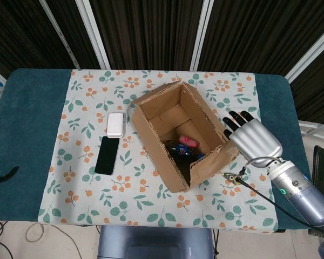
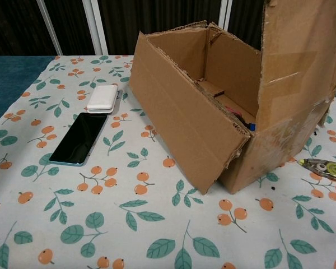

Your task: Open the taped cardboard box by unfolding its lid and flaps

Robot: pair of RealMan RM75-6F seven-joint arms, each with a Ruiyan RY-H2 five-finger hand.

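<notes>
The cardboard box stands open-topped in the middle of the floral cloth, its near flap upright. Inside lie a dark bottle with a blue label and a pink item. My right hand is at the box's right side, fingers stretched toward the right wall and the raised near flap, holding nothing. In the chest view the box fills the centre and a tall flap hides the hand. Only a finger of my left hand is in the head view.
A black phone and a white case lie left of the box. A tape roll sits on the cloth at the box's right. A black finger of my left hand is above the teal table at the far left.
</notes>
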